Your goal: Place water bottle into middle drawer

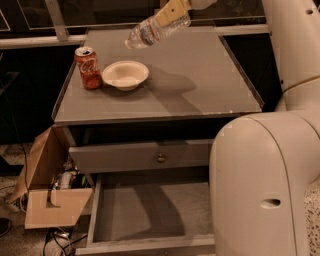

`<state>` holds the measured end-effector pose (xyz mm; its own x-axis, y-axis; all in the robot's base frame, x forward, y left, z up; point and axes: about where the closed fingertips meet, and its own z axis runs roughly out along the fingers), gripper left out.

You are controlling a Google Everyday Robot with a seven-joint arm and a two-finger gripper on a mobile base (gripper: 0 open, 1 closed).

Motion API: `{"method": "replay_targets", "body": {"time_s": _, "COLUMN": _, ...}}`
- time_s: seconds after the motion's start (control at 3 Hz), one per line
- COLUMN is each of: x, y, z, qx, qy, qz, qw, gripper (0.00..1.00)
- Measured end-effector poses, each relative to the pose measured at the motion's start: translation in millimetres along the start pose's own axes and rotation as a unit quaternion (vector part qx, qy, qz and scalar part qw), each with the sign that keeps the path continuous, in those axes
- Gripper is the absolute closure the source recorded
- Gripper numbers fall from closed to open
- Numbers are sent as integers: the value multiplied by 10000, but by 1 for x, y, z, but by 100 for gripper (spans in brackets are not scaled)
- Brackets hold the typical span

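I see the water bottle (159, 29) up in the air above the far part of the cabinet top (200, 85). It is tilted, with its white cap pointing down and to the left and its base rising toward the top edge of the view. The gripper (171, 11) pinches it at the upper end, its 2 tan fingers pressed against the clear plastic just past the red-and-white label. The bottle's shadow falls on the grey surface below.

Below the cap sits 1 white bowl (125, 74). Just beside it, to the left, a red soda can (87, 67) stands upright (the 2 look close, but I cannot tell whether they touch).

Down the front of the cabinet, a drawer front (130, 157) carries a small round knob (161, 158). Below it the middle drawer (150, 215) is pulled out, showing its flat grey floor and low left wall. The robot's white arm (265, 190) fills the right side and covers that drawer's right end. A cardboard box (50, 205) sits on the floor left of the cabinet.
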<state>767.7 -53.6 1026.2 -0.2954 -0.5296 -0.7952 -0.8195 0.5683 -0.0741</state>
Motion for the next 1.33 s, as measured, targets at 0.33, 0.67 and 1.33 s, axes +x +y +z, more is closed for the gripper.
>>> {"method": "replay_targets", "body": {"time_s": 0.33, "x": 0, "y": -3, "z": -35, "qx": 244, "qy": 19, "qz": 110, "qw": 9996, "gripper": 100}}
{"method": "replay_targets", "body": {"time_s": 0.67, "x": -2, "y": -2, "z": -37, "qx": 251, "qy": 16, "qz": 106, "qw": 9996, "gripper": 100}}
{"method": "replay_targets", "body": {"time_s": 1.33, "x": 7, "y": -4, "z": -53, "qx": 307, "qy": 136, "qz": 67, "qw": 9994, "gripper": 100}}
